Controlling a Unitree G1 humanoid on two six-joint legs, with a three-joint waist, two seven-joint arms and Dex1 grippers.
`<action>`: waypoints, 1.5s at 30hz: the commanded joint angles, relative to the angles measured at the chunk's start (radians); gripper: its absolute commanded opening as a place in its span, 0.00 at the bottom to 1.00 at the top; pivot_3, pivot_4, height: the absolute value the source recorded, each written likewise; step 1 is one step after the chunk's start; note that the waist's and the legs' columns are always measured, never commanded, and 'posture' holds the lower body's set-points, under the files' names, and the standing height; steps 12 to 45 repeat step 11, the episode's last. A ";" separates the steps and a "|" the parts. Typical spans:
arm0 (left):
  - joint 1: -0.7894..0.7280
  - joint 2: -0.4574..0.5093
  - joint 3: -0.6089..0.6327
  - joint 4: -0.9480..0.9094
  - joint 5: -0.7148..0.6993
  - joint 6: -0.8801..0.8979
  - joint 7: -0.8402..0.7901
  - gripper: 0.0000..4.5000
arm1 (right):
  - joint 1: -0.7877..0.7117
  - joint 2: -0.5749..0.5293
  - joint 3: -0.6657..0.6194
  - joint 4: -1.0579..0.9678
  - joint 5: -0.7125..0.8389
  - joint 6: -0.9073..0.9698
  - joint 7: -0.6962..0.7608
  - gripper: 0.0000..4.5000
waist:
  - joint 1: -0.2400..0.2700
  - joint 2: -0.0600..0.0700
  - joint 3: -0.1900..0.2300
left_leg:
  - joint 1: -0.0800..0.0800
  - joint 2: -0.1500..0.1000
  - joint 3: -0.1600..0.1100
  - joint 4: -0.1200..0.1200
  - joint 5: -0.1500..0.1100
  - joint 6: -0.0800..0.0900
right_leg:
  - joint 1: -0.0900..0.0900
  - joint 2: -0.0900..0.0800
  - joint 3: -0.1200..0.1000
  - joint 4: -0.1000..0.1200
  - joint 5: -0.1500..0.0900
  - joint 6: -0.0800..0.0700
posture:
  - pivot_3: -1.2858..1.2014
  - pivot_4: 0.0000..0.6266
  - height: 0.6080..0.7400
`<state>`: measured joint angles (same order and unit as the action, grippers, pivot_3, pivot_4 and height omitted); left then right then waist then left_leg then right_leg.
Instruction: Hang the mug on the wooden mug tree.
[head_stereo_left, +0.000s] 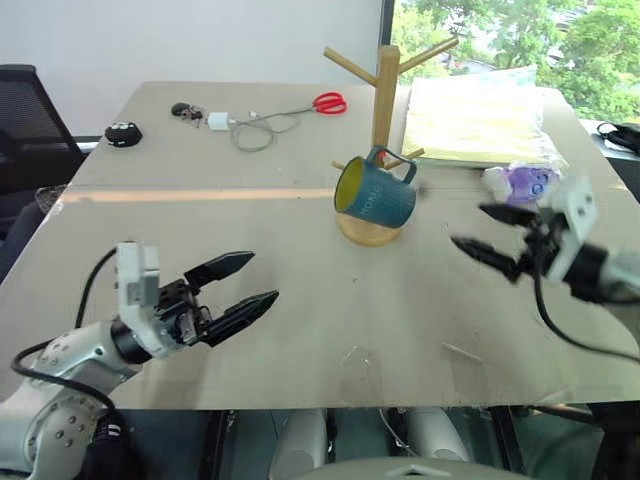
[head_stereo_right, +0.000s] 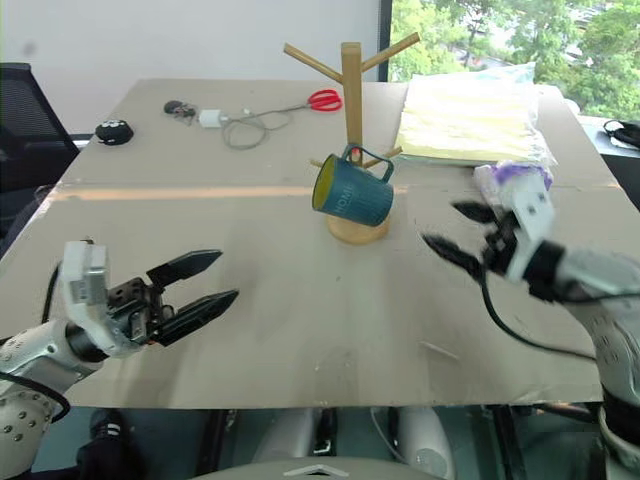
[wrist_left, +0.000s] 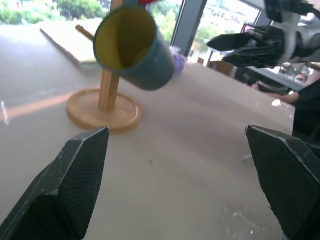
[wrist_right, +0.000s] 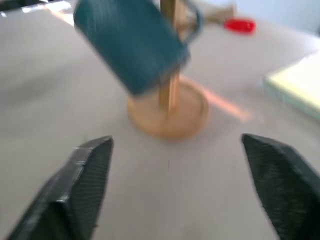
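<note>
On the table (head_stereo_left: 300, 330), the mug (head_stereo_left: 378, 192) hangs tilted from a low peg of the wooden mug tree (head_stereo_left: 385, 90), handle half hidden; left gripper (head_stereo_left: 243, 285) and right gripper (head_stereo_left: 487, 232) gape empty, while the left wrist view reveals its yellow interior.

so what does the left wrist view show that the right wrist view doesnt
Left wrist view alone: the mug's yellow inside, and the right gripper off to the side with fingers apart. Right wrist view alone: the mug's handle and the red scissors. Both: the mug hanging tilted on the wooden mug tree, and the tabletop.
</note>
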<state>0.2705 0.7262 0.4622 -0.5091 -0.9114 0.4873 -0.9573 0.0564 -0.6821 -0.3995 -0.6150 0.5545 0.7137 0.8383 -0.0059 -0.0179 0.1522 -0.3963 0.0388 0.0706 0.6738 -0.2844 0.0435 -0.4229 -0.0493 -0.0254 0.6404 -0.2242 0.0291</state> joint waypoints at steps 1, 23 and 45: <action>0.029 0.026 0.039 0.032 0.049 -0.041 -0.050 1.00 | 0.150 -0.013 -0.132 -0.022 -0.016 -0.140 0.089 0.98 | -0.002 0.000 0.000 | 0.000 0.000 0.000 0.000 0.000 0.000 | 0.000 0.000 0.000 0.000 0.000 0.000 | 0.52 0.24 1.00; 0.060 0.030 0.021 0.100 0.161 -0.094 -0.094 1.00 | 0.439 0.011 -0.283 -0.038 0.038 -0.249 0.149 0.98 | 0.001 -0.002 0.000 | 0.010 0.002 0.001 0.000 0.000 0.000 | 0.007 -0.001 0.002 0.001 -0.003 0.003 | 0.52 0.24 1.00; 0.060 0.030 0.021 0.100 0.161 -0.094 -0.094 1.00 | 0.439 0.011 -0.283 -0.038 0.038 -0.249 0.149 0.98 | 0.001 -0.002 0.000 | 0.010 0.002 0.001 0.000 0.000 0.000 | 0.007 -0.001 0.002 0.001 -0.003 0.003 | 0.52 0.24 1.00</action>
